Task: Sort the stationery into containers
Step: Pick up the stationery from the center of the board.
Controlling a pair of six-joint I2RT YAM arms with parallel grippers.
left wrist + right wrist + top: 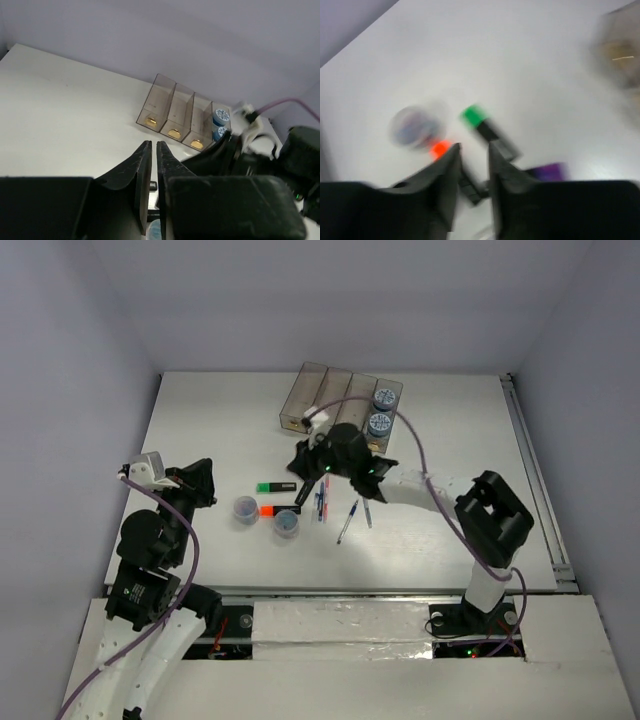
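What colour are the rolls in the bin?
Blue-grey; the rolls show best in the top view.

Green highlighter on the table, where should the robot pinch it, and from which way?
Probably on its black barrel, coming straight down from above. The green highlighter lies flat on the table, long and thin, so a pinch across its narrow width fits best. Both long sides look free; the orange highlighter lies apart, nearer the arms.
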